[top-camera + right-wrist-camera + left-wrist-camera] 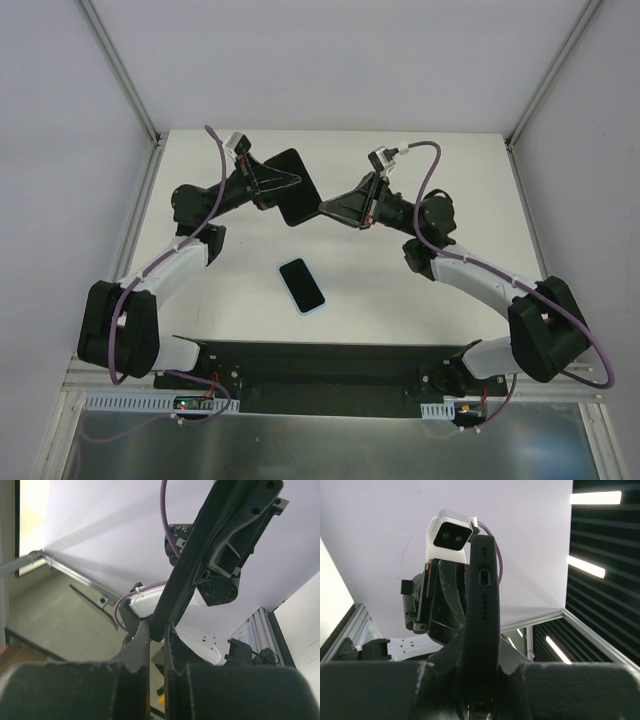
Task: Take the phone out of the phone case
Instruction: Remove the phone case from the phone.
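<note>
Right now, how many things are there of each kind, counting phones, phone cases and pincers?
Phones, one lying flat on the table and one in the black case: 2
Black phone case, held up between the two arms: 1
Pincers, the left pincer and the right pincer, both closed on the case: 2
Total: 5

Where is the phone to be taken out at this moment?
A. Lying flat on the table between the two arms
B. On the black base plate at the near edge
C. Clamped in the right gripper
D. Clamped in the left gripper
D. The phone is still in the black case, clamped in the left gripper, while the left gripper and the right gripper hold the black case above the table.
</note>
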Controlling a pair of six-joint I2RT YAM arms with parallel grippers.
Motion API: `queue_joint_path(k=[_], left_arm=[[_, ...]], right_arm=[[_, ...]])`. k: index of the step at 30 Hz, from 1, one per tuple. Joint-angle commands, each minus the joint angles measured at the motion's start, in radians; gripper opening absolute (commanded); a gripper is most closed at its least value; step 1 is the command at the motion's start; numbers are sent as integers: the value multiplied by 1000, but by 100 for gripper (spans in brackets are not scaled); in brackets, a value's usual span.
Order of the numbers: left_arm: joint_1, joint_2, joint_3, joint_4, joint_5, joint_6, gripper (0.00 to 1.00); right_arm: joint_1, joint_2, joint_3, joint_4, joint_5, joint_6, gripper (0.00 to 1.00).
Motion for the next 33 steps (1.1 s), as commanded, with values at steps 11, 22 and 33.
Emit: queue_joint_path(k=[11, 22, 33], left_arm=[[-63, -253, 51, -199, -106, -38, 0], [-95, -274, 62, -229, -105, -28, 0], [-95, -309, 55, -242, -106, -21, 0]], right_arm=[[82, 32, 194, 346, -306, -163, 1], [86, 116, 275, 346, -337, -169, 1], [4, 110, 131, 167, -115, -187, 1]])
